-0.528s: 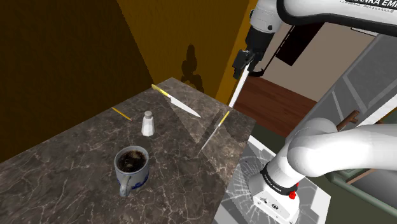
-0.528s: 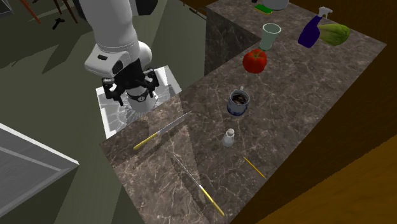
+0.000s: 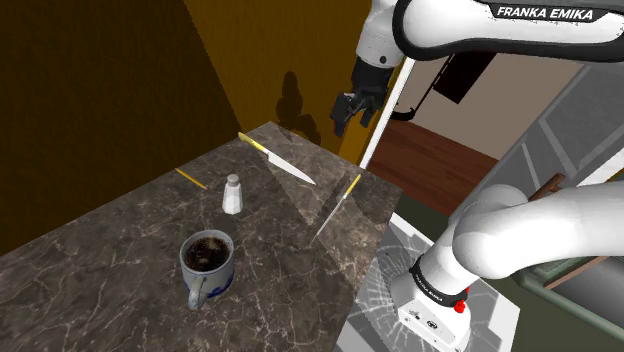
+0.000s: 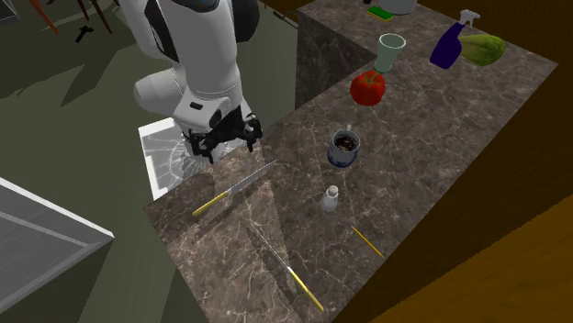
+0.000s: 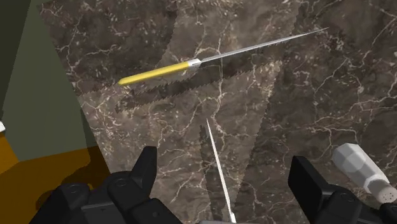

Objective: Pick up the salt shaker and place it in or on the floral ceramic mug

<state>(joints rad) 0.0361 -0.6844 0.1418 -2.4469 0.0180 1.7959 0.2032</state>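
The salt shaker [image 3: 232,194], small and white with a grey cap, stands upright on the dark marble counter [image 3: 120,270]. It is also seen in the second exterior view [image 4: 330,198] and beside my right finger in the wrist view [image 5: 359,167]. The mug [image 3: 208,262] is blue-grey with a dark inside and stands nearer the counter's front [image 4: 345,147]. My black gripper [image 3: 343,120] hangs high above the counter's far corner, well away from the shaker. Its fingers [image 5: 147,168] stand apart with nothing held. From the second exterior view the gripper [image 4: 223,142] is over the counter's edge.
Two yellow-handled knives [image 3: 277,158] [image 3: 337,207] lie on the counter under and near the gripper, and a thin yellow stick [image 3: 191,178] lies beyond the shaker. Further along the counter are a tomato [image 4: 367,88], a pale cup [image 4: 391,51], a blue spray bottle [image 4: 450,44] and a lettuce [image 4: 482,46].
The arm has swung toward the shoulder view's left, carrying the gripper from beside the counter to above its corner. The shaker and mug have not moved.
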